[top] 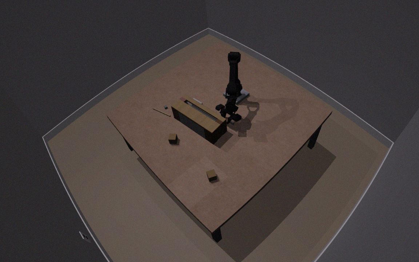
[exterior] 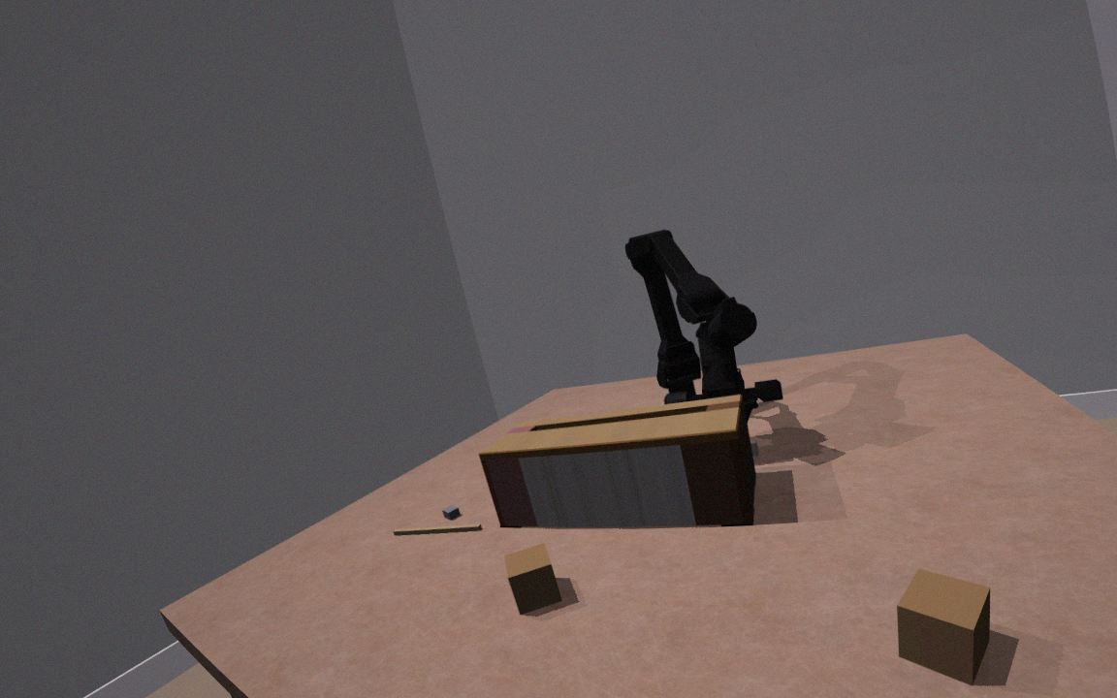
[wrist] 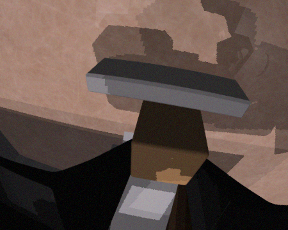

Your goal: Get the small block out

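The wooden box point(top: 194, 115) point(exterior: 632, 432) stands upright, with a long slot in its top and a clear front. My gripper point(top: 227, 119) point(wrist: 161, 150) is low behind the right end of the box, shut on a small brown block point(wrist: 169, 158). The block is outside the box, between a pale grey chute point(wrist: 144, 204) and a grey bar point(wrist: 166, 96) in the wrist view. In the exterior view the box hides the fingertips and the block. I cannot tell whether the block touches the table.
Two wooden cubes, one left point(top: 172, 139) point(exterior: 532, 580) and one right point(top: 211, 175) point(exterior: 942, 620), lie in front of the box. A thin stick point(top: 161, 112) point(exterior: 436, 529) and a small grey cube point(top: 166, 106) point(exterior: 451, 512) lie left of it. A white bar point(top: 197, 100) lies behind it.
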